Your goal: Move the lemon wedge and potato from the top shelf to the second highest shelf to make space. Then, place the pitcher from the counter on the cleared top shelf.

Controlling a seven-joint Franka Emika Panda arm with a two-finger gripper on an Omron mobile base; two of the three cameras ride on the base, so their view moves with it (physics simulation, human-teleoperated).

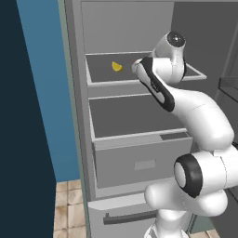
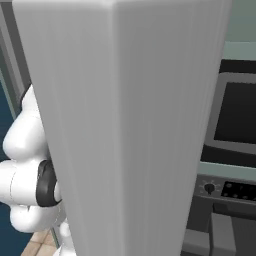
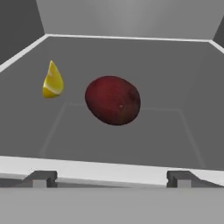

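Yellow catches my eye first at the left of the hand view: the lemon wedge (image 3: 53, 81) lies on the top shelf (image 3: 175, 70), with the potato (image 3: 113, 100) just beside it to the right, dead ahead of my gripper (image 3: 112, 178). Its fingers stand wide apart at the shelf's front rim, holding nothing. I judge this the approach for the first pick; next I need to advance until the potato sits between the fingertips, then close.

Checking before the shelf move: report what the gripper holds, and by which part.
Nothing is held. The gripper is open in front of the top shelf; the potato and the lemon wedge lie on it, beyond the fingertips.
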